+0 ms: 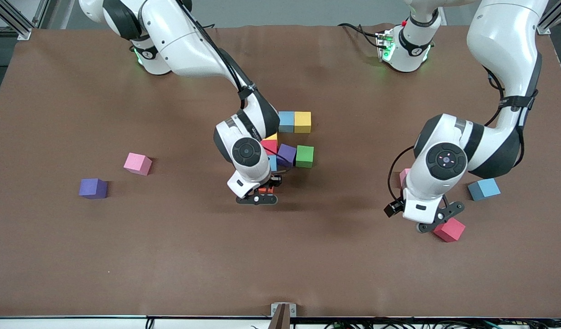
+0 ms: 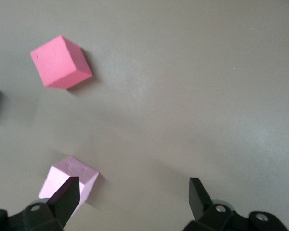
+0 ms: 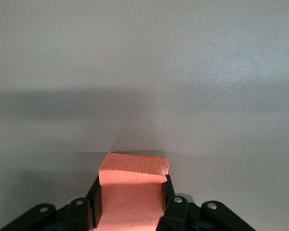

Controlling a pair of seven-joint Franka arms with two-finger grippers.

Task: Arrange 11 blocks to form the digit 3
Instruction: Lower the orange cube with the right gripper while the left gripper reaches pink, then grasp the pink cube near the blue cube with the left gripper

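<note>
My right gripper (image 1: 258,196) is shut on an orange block (image 1: 264,189), low over the table just in front of the block cluster; the right wrist view shows the orange block (image 3: 131,197) filling the jaws of the gripper (image 3: 131,204). The cluster holds blue (image 1: 286,121), yellow (image 1: 302,122), red (image 1: 269,146), purple (image 1: 287,154), green (image 1: 304,156) and another blue (image 1: 272,162) block. My left gripper (image 1: 438,219) hangs open beside a red block (image 1: 450,230). In the left wrist view the gripper (image 2: 133,197) holds nothing; a pale pink block (image 2: 70,179) sits by one finger.
A pink block (image 1: 137,163) and a purple block (image 1: 93,188) lie loose toward the right arm's end. A blue block (image 1: 483,188) and a half-hidden pale pink block (image 1: 403,176) lie near the left arm. A small bracket (image 1: 282,313) sits at the table's near edge.
</note>
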